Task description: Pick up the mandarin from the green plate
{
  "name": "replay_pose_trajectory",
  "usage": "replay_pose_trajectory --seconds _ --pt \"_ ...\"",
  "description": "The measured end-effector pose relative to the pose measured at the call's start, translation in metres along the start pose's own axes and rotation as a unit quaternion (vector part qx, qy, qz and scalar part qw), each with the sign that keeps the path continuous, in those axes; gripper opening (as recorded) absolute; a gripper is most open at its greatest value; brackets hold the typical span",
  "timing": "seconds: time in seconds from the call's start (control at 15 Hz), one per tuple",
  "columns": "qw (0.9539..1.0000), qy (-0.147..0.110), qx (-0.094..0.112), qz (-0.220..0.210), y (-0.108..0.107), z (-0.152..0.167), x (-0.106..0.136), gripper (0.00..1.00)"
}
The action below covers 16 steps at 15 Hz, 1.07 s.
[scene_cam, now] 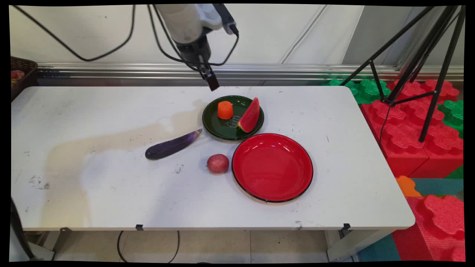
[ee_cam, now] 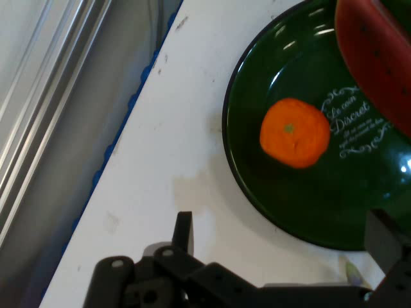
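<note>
My end effector [scene_cam: 210, 78] hangs above the far side of the worktop [scene_cam: 111, 178], just behind the dark green plate [scene_cam: 219, 129], and nothing is between its fingers. In the hand view the two fingers [ee_cam: 183, 232] stand wide apart, one at the lower left and the other at the lower right edge, so I am fully open and touching nothing.

The risks, as I judge them: the green plate lies close below and in front of me, and a straight descent from here could set one finger on its rim and tip or slide it. On that plate sit an orange mandarin and a watermelon slice [scene_cam: 249, 116] leaning on its rind edge; the slice looks ready to topple if the plate is jolted. The red plate [scene_cam: 272, 193] touches or nearly touches the green one, so a push on one could shift both. The black cables [scene_cam: 163, 48] hanging from my arm could drag across things if I swing low.

Further toward the near side lie a purple eggplant [scene_cam: 172, 145] and a small reddish round fruit [scene_cam: 218, 163], the fruit just beside the red plate's rim. Both are well apart from me.
</note>
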Motion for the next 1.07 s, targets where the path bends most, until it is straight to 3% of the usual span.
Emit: replay_pose_trajectory --seconds 0.4,1.07 --pt "0.9994 -0.026 -0.019 0.012 -0.002 0.062 0.022 1.00" --pt "0.9969 -0.053 -0.054 0.023 0.002 0.137 0.035 1.00"
